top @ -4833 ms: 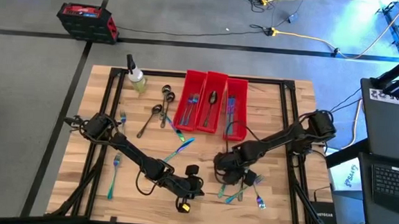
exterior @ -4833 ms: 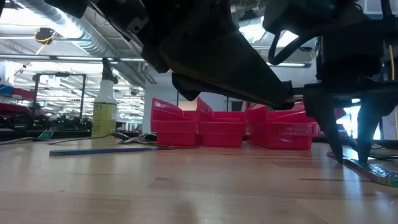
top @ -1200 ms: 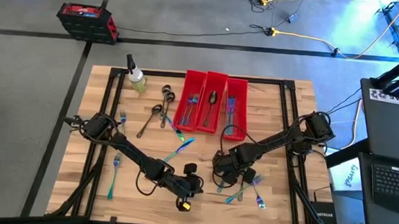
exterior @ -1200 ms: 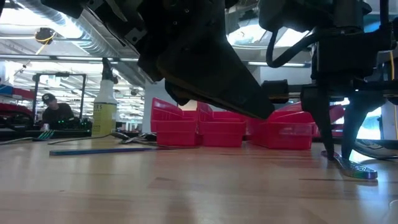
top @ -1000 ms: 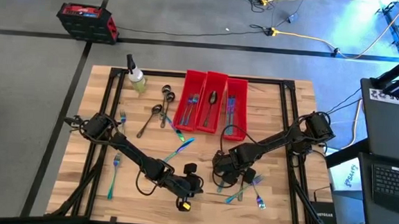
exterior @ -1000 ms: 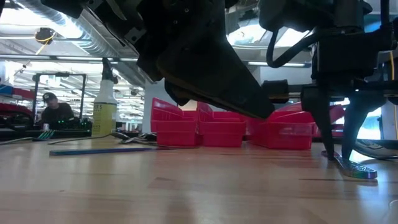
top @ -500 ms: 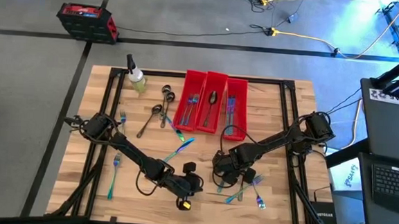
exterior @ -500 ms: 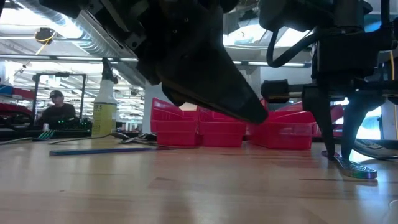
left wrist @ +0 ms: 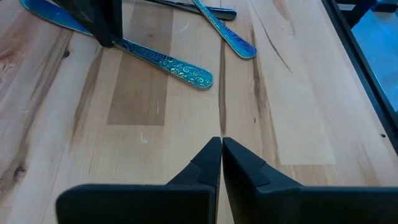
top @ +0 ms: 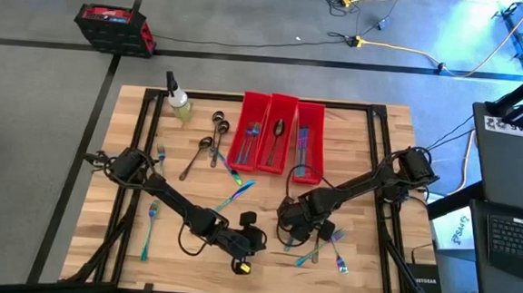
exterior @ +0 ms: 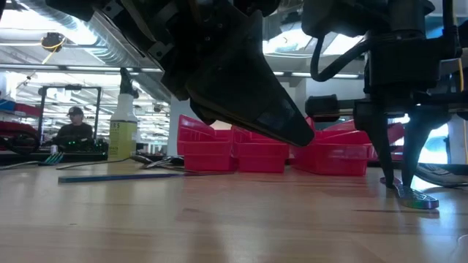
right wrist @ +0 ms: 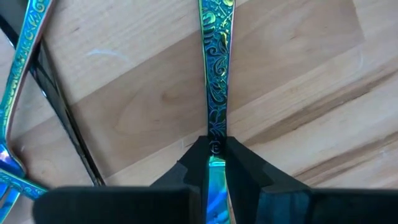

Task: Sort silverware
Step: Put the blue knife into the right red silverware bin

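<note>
Iridescent blue-teal silverware lies flat on the wooden table (top: 128, 247). My right gripper (top: 290, 232) points down near the table's middle right, shut on one such piece (right wrist: 214, 74). More pieces (top: 337, 256) lie just beside it toward the right. My left gripper (top: 257, 244) hangs shut with nothing in it, a little left of the right one, above bare wood (left wrist: 143, 106). Three red bins (top: 279, 102) at the far middle hold several sorted pieces. My right gripper pinches the narrow part of the piece's ornate handle (right wrist: 215, 132) between its two fingertips, from above, pointing down, across the handle. In the low view the piece slants down from the fingertips, and its free end (exterior: 425, 202) rests on the table.
A spray bottle (top: 178, 100) stands at the far left. Dark spoons (top: 209, 136) and a blue piece (top: 239, 191) lie left of the bins, forks (top: 150, 221) near the left edge. A person (exterior: 73, 124) is in the room beyond the table.
</note>
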`<state>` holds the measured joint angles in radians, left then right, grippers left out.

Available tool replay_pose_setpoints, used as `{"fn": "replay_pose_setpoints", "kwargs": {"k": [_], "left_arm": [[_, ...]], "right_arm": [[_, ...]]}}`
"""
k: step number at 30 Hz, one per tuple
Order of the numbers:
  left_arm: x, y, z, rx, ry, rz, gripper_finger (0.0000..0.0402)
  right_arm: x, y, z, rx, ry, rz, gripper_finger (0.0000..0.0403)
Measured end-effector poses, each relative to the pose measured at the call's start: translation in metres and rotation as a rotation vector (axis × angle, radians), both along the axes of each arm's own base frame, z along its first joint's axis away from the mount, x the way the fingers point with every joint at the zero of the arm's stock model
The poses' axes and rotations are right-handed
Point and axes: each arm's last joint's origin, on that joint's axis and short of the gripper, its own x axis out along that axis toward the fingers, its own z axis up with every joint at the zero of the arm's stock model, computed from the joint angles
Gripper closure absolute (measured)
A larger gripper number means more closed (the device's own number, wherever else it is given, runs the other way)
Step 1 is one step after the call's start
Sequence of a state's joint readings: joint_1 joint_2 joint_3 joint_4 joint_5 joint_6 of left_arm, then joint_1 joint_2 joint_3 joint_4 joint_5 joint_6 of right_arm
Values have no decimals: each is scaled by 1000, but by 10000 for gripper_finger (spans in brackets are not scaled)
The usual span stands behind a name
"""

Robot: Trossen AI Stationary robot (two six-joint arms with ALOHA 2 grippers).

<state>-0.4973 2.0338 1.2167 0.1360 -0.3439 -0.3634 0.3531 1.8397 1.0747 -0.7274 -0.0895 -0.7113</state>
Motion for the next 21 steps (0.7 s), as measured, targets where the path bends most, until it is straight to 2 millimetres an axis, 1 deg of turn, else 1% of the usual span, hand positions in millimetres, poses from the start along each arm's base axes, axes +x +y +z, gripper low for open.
{"fn": "replay_pose_setpoints", "kwargs": {"k": [15, 21], "left_arm": [[1, -1, 2, -25, -22, -1, 402], [2, -2, 3, -52, -26, -8, 402]], "right_arm": [[1, 0, 6, -14, 43, -44, 377], [1, 1, 7, -5, 45, -51, 390]]}}
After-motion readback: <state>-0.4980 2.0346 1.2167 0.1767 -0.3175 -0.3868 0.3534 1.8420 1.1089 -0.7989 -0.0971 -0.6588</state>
